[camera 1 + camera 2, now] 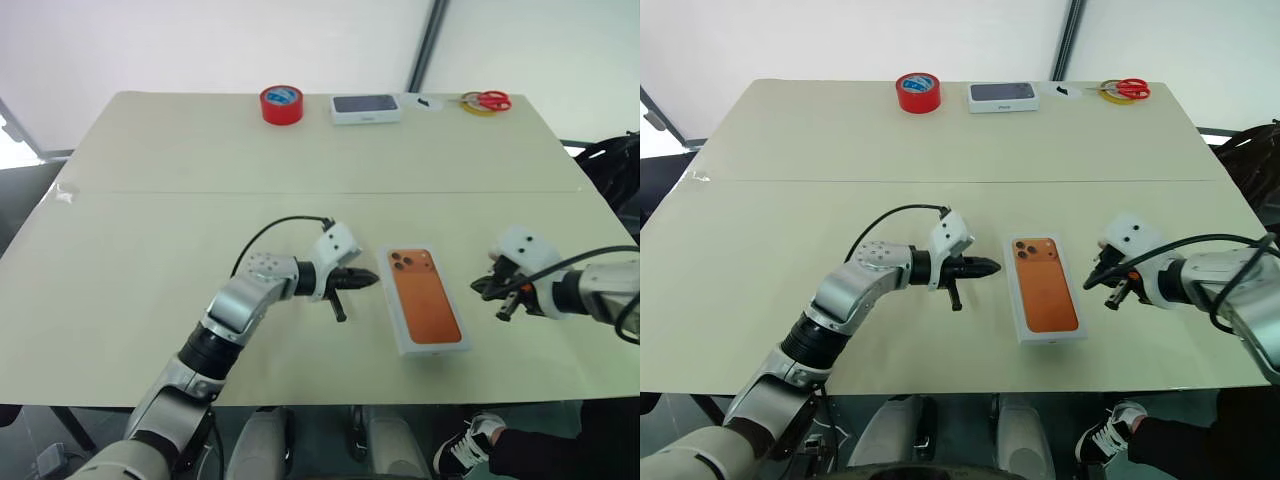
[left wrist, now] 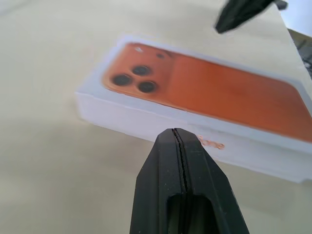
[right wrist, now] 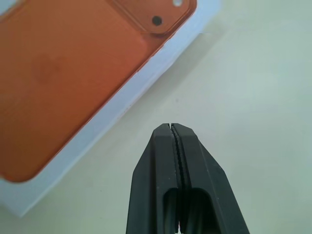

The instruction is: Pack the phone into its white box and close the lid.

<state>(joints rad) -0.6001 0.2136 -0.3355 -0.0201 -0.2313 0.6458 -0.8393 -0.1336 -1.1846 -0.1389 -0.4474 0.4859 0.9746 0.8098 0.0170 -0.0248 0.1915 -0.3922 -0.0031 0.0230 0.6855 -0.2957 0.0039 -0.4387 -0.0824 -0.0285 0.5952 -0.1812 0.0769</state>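
Orange-printed lid point(image 1: 428, 299) lies lengthwise (lenses far end).

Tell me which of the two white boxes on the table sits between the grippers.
The white box with the orange phone picture on its lid. The other white box has a dark top and sits at the far edge beside the red tape roll.

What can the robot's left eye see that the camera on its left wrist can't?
Left eye view alone: the red tape roll, the white box with a dark top and the scissors at the far edge of the table, and both arms reaching in.

Left wrist view alone: a close look at the left gripper, its fingers pressed shut, just short of the lid's white side.

Both: the lid with its orange phone picture, closed on the box, and the right gripper beyond it.
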